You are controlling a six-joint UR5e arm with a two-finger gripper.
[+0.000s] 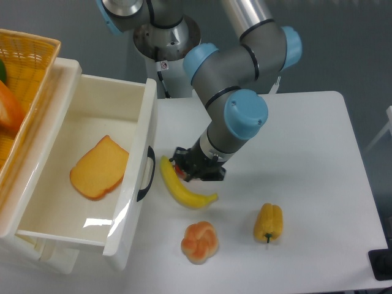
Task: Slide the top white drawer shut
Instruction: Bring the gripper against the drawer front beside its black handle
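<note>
Top white drawer (92, 184) pulled wide open at left, bread slice (99, 167) inside, near corner cut off by frame. Tabletop (306, 153) holds banana (182, 190), yellow pepper (268, 222), bun (199, 241). Gripper (190, 169) high over banana's upper end, mostly hiding something red; jaw state unclear.
</note>
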